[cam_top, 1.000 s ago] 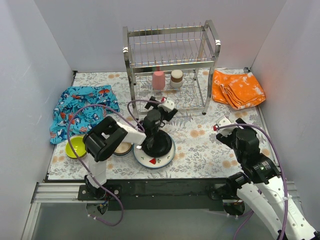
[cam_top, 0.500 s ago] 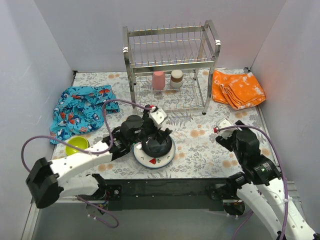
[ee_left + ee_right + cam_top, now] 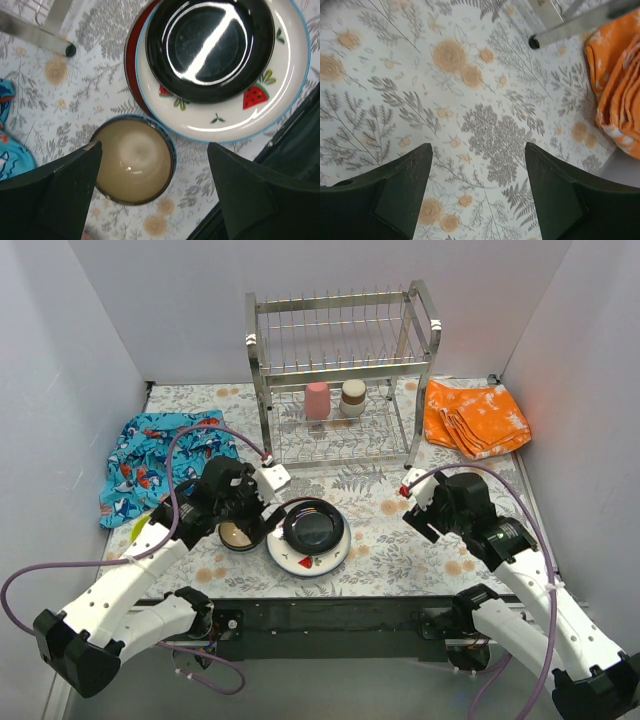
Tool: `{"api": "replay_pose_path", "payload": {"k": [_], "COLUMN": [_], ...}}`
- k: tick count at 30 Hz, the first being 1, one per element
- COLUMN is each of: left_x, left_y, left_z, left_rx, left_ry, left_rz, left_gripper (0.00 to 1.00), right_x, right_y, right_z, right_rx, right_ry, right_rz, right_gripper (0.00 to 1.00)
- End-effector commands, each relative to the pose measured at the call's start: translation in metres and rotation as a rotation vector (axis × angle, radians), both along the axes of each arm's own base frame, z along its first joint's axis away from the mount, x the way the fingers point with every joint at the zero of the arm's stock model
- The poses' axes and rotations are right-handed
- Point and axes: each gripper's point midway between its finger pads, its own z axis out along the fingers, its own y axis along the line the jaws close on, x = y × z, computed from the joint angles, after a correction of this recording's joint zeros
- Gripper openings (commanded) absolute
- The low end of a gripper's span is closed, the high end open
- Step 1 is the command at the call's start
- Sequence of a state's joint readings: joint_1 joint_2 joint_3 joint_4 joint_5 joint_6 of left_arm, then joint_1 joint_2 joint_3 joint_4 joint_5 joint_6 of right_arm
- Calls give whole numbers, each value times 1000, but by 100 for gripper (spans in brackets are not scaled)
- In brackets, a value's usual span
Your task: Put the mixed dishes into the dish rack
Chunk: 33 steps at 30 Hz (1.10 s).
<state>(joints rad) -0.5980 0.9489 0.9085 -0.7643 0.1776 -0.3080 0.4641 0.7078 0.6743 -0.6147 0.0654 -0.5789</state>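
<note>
The chrome dish rack (image 3: 340,360) stands at the back, with a pink cup (image 3: 316,400) and a tan cup (image 3: 352,397) on its lower shelf. A black plate (image 3: 313,525) lies on a white plate with watermelon marks (image 3: 305,562); both show in the left wrist view, the black plate (image 3: 210,45) and the white plate (image 3: 250,115). A tan bowl (image 3: 132,160) sits left of them. My left gripper (image 3: 155,190) is open and empty above that bowl's right edge. A lime bowl (image 3: 140,532) is mostly hidden by the left arm. My right gripper (image 3: 477,185) is open and empty above the floral mat.
A blue patterned cloth (image 3: 160,455) lies at the left and an orange cloth (image 3: 475,418) at the back right, also in the right wrist view (image 3: 620,85). A rack foot (image 3: 534,42) stands ahead of the right gripper. White walls close in both sides.
My left arm has swung off the stacked plates to the left and now hangs over the tan bowl. My right arm has moved forward and left, towards the rack's right foot.
</note>
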Motion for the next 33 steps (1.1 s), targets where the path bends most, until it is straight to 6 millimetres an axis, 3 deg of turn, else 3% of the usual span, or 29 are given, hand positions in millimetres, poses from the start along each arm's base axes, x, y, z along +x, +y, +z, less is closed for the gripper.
{"api": "replay_pose_path", "payload": {"k": [1, 4, 5, 7, 16, 22, 24, 29, 33], "left_x": [-38, -59, -67, -67, -33, -9, -7, 0, 2], "left_y": [43, 54, 58, 57, 34, 27, 32, 32, 39], "left_z": [-8, -3, -4, -7, -38, -55, -68, -73, -86], "left_rx": [206, 245, 265, 279, 300, 297, 333, 343, 384], "left_ry": [134, 201, 234, 262, 345, 308, 322, 348, 356], "left_rz": [-39, -86, -106, -109, -64, -7, 10, 69, 91], "left_gripper": [86, 85, 85, 81, 70, 68, 66, 66, 65], "right_x": [16, 18, 18, 23, 29, 33, 31, 35, 27], "right_y": [56, 76, 77, 82, 87, 68, 61, 39, 33], "right_z": [42, 42, 32, 30, 32, 36, 34, 46, 37], "right_rx": [223, 293, 297, 315, 329, 240, 197, 128, 111], "right_ry": [2, 43, 54, 49, 63, 42, 45, 0, 23], "right_rz": [138, 195, 189, 196, 187, 130, 121, 32, 22], "right_gripper": [82, 85, 85, 86, 86, 86, 86, 87, 87]}}
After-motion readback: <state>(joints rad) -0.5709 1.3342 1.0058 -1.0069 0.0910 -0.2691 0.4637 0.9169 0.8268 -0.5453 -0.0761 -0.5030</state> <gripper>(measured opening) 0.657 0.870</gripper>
